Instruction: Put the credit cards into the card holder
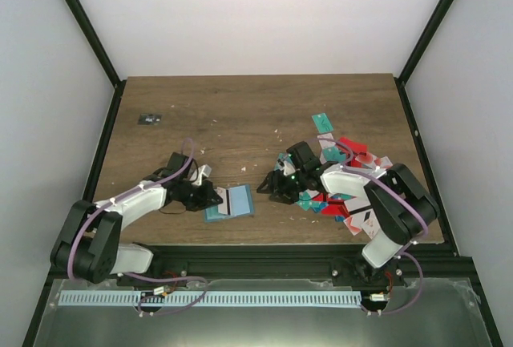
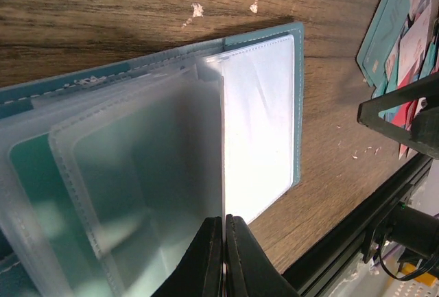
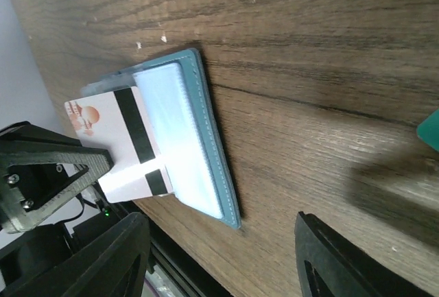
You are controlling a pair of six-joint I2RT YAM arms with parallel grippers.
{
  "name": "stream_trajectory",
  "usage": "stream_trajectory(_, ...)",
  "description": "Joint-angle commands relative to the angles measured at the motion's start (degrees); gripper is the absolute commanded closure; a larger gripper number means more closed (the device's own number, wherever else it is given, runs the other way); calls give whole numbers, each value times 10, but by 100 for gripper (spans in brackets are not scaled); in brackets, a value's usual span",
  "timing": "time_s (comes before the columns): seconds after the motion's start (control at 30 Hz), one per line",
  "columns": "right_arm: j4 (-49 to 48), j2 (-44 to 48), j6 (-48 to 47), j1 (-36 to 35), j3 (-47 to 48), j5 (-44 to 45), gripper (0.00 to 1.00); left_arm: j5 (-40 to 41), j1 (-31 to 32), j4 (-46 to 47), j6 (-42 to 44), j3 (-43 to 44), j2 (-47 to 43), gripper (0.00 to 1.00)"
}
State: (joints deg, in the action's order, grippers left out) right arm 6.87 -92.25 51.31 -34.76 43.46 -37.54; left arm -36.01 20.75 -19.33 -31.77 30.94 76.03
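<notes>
Wood-grain worktop (image 1: 240,106), read L to R. Far L at the back sits a tiny black object w/ white marks (image 1: 149,119), well apart from everything else and no part of the job.

Left hand (image 2: 223,249) is low at the near L edge of the card holder (image 1: 216,212). Its jaws are pressed fully together, pinching a white card w/ black stripe, while the teal wallet lies spread open, flat on the wood.

The left hand holds this card up on edge over the holder's L half. Can't tell if its edge is tucked into a sleeve or just resting on top.

Right hand (image 3: 230,263) hangs over bare wood just R of the holder, btwn it and the pile. Its jaws are well apart w/ nothing in them.

Further R is the card pile (image 1: 345,195): teal, red and white cards overlapping, partly under the R arm. One teal card (image 1: 322,123) sits apart behind it.

Step in hand, as I judge it: one card, still in the left hand, is being put into the holder and most are not yet in.

Next move needs either:
- a nudge to seat the striped card, if it isn't home, or
- R hand back at the pile to take one card only.

Thin flat cards, so it should pick an exposed edge. L hand should seat the striped card meanwhile.
</notes>
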Motion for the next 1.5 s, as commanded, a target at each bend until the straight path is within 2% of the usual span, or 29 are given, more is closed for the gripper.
stream_trajectory(0.0, 7, -22, -14, -14, 35, 8, 41, -15, -2, 18, 4, -7, 10, 96)
stream_trajectory(0.5, 12, -89, -20, -48, 65, 5, 59, -22, -2, 27, 6, -4, 25, 96)
stream_trajectory(1.47, -1, -136, -16, -80, 74, -4, 73, -49, -2, 145, -39, -44, 48, 96)
